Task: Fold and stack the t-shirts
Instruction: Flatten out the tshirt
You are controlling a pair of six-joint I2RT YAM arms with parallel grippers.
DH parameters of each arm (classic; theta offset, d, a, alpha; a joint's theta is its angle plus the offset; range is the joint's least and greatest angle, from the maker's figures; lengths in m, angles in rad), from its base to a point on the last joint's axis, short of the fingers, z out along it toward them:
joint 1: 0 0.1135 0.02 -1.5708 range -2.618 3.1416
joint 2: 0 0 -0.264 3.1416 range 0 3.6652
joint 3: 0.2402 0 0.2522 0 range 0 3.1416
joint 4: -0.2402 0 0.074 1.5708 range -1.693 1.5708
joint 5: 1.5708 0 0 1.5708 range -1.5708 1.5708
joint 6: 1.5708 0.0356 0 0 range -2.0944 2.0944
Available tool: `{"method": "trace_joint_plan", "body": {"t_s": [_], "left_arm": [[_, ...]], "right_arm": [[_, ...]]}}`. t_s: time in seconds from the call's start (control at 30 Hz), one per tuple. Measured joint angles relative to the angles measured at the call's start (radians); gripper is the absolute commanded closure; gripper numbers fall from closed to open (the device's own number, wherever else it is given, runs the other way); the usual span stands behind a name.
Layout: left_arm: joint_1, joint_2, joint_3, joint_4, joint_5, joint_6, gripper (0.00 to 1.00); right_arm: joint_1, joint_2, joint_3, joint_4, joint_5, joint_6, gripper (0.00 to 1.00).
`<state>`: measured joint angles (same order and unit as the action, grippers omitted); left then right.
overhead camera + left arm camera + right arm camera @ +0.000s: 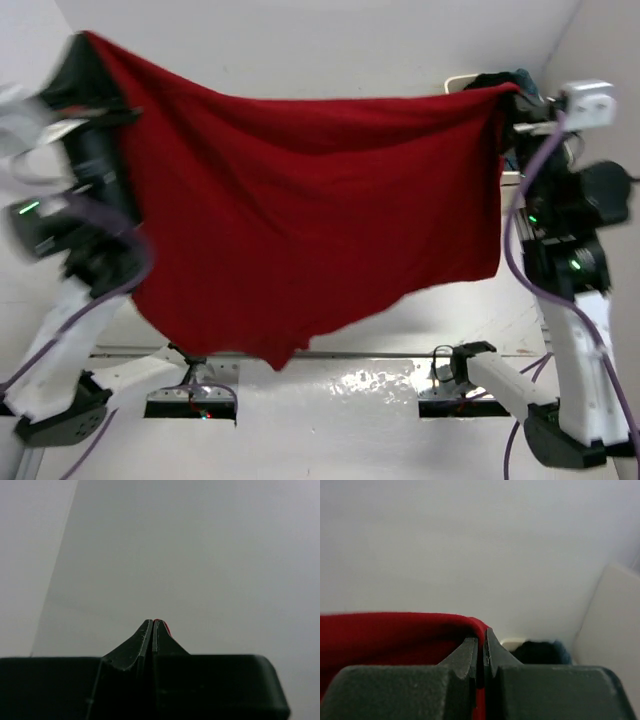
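We see one red shirt [300, 220]. It is deep red all over and plain. Its folds look darker red.

The left tool [153, 626] is black, and we see a thin line of red at its tip. The right tool [481, 647] is black too, with red cloth right beside it.

The arms [580, 340] have white parts and black parts. Their cables [508, 240] are purple. Small lights [30, 208] on them glow green.

The surface [340, 395] is white and shiny. The tub [512, 643] is cream. In it we see black cloth [536, 652] and a bit of blue-grey cloth [564, 652].

The wall [300, 40] behind is pale grey-white.
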<state>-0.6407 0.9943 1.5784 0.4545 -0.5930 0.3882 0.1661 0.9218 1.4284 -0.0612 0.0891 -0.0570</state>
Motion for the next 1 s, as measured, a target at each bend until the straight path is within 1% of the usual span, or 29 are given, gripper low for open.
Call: {"method": "trace_joint_plan", "body": {"t_s": [0.07, 0.13, 0.2, 0.27, 0.3, 0.33, 0.37, 0.4, 0.43, 0.47, 0.5, 0.53, 0.57, 0.63, 0.77, 0.9, 1.0], "left_arm": [[0.098, 0.071, -0.059, 0.026, -0.004, -0.024, 1.0], [0.234, 0.154, -0.122, 0.022, 0.026, -0.098, 1.0], [0.372, 0.248, -0.195, 0.041, 0.083, -0.188, 1.0], [0.476, 0.386, -0.286, 0.092, 0.17, -0.255, 0.99], [0.509, 0.461, -0.335, 0.116, 0.219, -0.286, 0.83], [0.534, 0.54, -0.372, 0.134, 0.26, -0.309, 0.73], [0.554, 0.632, -0.389, 0.135, 0.301, -0.335, 0.64], [0.564, 0.718, -0.385, 0.118, 0.336, -0.359, 0.45], [0.568, 0.808, -0.365, 0.084, 0.37, -0.379, 0.22], [0.568, 0.876, -0.34, 0.056, 0.395, -0.391, 0.01], [0.568, 0.943, -0.298, 0.008, 0.417, -0.414, 0.0], [0.567, 1.006, -0.239, -0.05, 0.436, -0.435, 0.0], [0.567, 1.05, -0.189, -0.087, 0.447, -0.451, 0.0], [0.563, 1.104, -0.109, -0.145, 0.466, -0.474, 0.0], [0.562, 1.083, -0.09, -0.169, 0.476, -0.52, 0.0], [0.562, 1.028, -0.138, -0.171, 0.479, -0.571, 0.0], [0.562, 1.016, -0.159, -0.187, 0.487, -0.605, 0.0]], "right_arm": [[0.0, 0.045, -0.066, 0.039, 0.027, 0.027, 1.0], [0.0, 0.105, -0.153, 0.076, 0.051, 0.063, 1.0], [0.0, 0.184, -0.24, 0.107, 0.071, 0.107, 1.0], [-0.002, 0.298, -0.303, 0.114, 0.093, 0.153, 1.0], [-0.005, 0.359, -0.325, 0.114, 0.099, 0.175, 1.0], [-0.008, 0.424, -0.343, 0.113, 0.106, 0.198, 1.0], [-0.014, 0.492, -0.356, 0.114, 0.111, 0.22, 0.9], [-0.019, 0.555, -0.369, 0.116, 0.115, 0.24, 0.79], [-0.021, 0.612, -0.381, 0.121, 0.117, 0.254, 0.63], [-0.025, 0.664, -0.388, 0.129, 0.115, 0.265, 0.4], [-0.027, 0.711, -0.388, 0.136, 0.112, 0.272, 0.2], [-0.029, 0.757, -0.387, 0.142, 0.107, 0.274, 0.14], [-0.032, 0.797, -0.38, 0.143, 0.097, 0.27, 0.11], [-0.033, 0.848, -0.368, 0.145, 0.074, 0.268, 0.01], [-0.033, 0.859, -0.362, 0.157, 0.013, 0.266, 0.01], [-0.03, 0.855, -0.361, 0.182, -0.052, 0.276, 0.01], [-0.022, 0.853, -0.366, 0.179, -0.098, 0.302, 0.01]]}}
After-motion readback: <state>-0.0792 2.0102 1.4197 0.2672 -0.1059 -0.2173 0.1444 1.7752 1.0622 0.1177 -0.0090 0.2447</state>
